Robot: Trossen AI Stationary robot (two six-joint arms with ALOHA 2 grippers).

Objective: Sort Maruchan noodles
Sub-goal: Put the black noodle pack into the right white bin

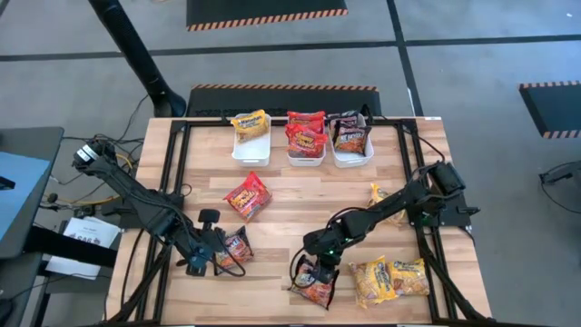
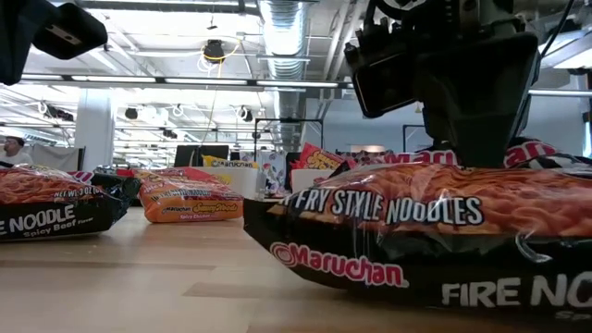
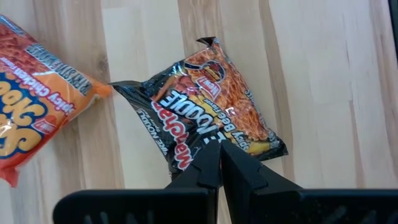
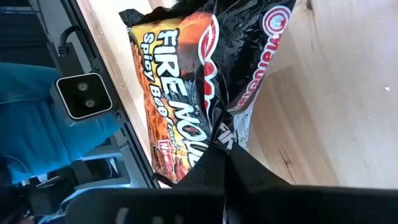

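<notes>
My right gripper [image 1: 318, 272] is pinched shut on the dark Fire Noodle packet [image 1: 315, 283] at the table's near edge. In my right wrist view the two fingers meet on a fold of its black film [image 4: 214, 134], and the packet runs straight out ahead of them. I judge its long axis to be roughly in line with my reach, with the "Maruchan" end farthest from my fingertips and the end I hold crumpled up between them. Just beyond it on my outer side lie two yellow packets [image 1: 390, 279], side by side and close to my packet but not under my fingers.

My left gripper [image 1: 207, 257] is also closed, its fingertips together on or just over the edge of a second dark packet [image 3: 208, 102]. That one lies angled across my left fingers, its long axis slanting away from them, with one corner pointing off ahead. An orange packet [image 3: 37, 102] sits just beside it, its corner nearly touching.

The white bins [image 1: 251, 150] stand in a row at the far edge, well ahead of both hands. The dark-packet bin [image 1: 352, 156] is the one most nearly in front of my right hand, so I judge the right arm is the nearer one for this carry. The packet should ride lengthwise toward that bin.
</notes>
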